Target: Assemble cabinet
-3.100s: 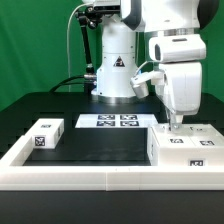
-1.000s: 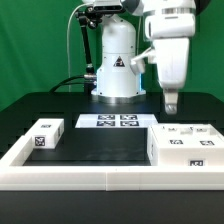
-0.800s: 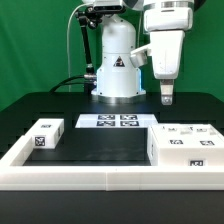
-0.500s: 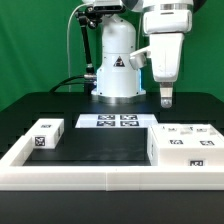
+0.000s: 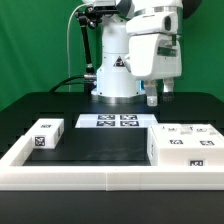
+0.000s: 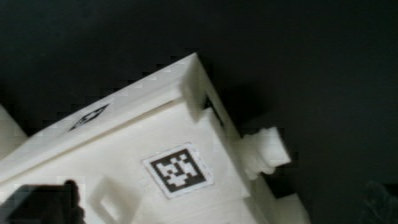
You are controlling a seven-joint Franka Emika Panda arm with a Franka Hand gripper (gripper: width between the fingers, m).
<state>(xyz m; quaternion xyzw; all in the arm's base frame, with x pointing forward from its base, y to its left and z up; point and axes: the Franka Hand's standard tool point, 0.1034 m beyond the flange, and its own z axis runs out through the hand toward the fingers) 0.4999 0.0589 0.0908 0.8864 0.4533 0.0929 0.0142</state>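
Finds the gripper (image 5: pixel 158 97) spread wide, gripping nothing, raised above the table (image 5: pixel 100 148). Places the cabinet (image 5: pixel 180 146) in the near corner on the exterior view's right, a small block (image 5: pixel 43 136) by the opposite edge.

The white boxy cabinet body (image 5: pixel 185 150) lies flat on the desk (image 5: pixel 100 150) at the exterior view's right, close to the front edge. It carries black-and-white square tags (image 5: pixel 178 142) on its top and on its front face, and the wrist view shows one corner of it from near. A small white block (image 5: pixel 42 136), also with a tag, lies flat well apart from it at the exterior view's left.
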